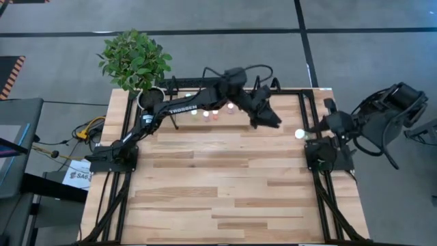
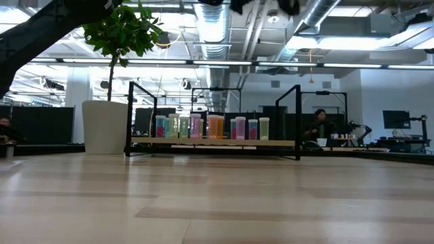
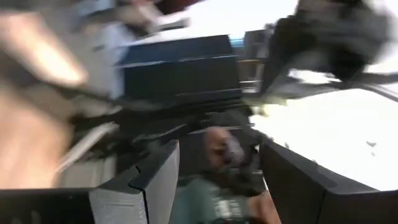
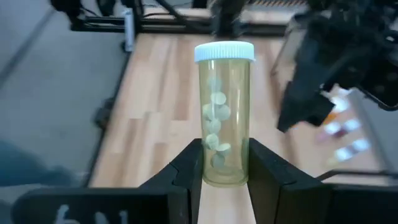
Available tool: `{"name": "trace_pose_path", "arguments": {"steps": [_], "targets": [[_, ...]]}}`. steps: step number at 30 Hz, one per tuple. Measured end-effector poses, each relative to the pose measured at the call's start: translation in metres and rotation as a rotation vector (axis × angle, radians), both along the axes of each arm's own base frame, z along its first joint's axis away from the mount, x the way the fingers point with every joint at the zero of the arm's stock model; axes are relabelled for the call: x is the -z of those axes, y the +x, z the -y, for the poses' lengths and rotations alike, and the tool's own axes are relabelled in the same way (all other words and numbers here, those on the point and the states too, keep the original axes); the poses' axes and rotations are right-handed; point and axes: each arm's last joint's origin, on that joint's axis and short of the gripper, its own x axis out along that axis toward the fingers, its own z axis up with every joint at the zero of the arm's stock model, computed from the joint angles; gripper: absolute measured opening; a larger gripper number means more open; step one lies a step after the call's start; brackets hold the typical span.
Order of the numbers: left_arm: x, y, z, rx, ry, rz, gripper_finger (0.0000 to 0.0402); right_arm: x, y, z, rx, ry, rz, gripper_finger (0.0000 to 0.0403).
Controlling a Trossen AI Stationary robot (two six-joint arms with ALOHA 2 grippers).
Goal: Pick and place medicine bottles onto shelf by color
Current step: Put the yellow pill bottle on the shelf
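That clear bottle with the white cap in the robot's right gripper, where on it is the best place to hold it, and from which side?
Low on the body, from the side. The bottle is an upright cylinder, and the right gripper already clamps its lower wall from opposite sides, leaving the white cap free. Its straight, even sides suit two flat fingers; the wider cap on top would probably give a poorer hold.

Several bottles [image 2: 215,127], one shelf [image 2: 271,143].

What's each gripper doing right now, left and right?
Left gripper: open, empty, raised near the shelf.
Right gripper: closed on a clear bottle with a white cap.
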Motion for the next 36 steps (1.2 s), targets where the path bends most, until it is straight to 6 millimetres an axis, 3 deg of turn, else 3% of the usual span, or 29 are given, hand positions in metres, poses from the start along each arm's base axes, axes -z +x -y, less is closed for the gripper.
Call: {"name": "trace_pose_path", "arguments": {"steps": [4,9,13,17,22,28,32,36], "targets": [[0.035,-0.003,-0.001,-0.019,0.087,-0.256,0.0208,0.002,0.0,-0.004,0.003,0.168,-0.063,0.0112],[0.071,-0.018,0.009,-0.057,0.319,-0.522,0.0208,0.013,0.004,-0.012,0.051,0.336,-0.183,0.0112],[0.081,-0.024,0.021,-0.096,0.468,-0.624,0.0208,0.024,0.01,-0.016,0.114,0.424,-0.267,0.0113],[0.081,-0.019,0.042,-0.109,0.516,-0.608,0.0208,0.036,0.018,-0.018,0.16,0.451,-0.344,0.0113],[0.063,-0.023,0.066,-0.169,0.575,-0.581,0.0208,0.05,0.028,-0.017,0.187,0.431,-0.413,0.0113],[0.007,-0.051,0.094,-0.37,0.687,-0.481,0.0208,0.058,0.035,-0.013,0.158,0.353,-0.433,0.0113],[-0.027,-0.067,0.123,-0.5,0.848,-0.306,0.0208,0.059,0.041,-0.011,0.117,0.271,-0.412,0.0113],[-0.034,-0.068,0.15,-0.486,0.924,-0.192,0.0208,0.059,0.052,-0.01,0.072,0.215,-0.364,0.0113]]}}
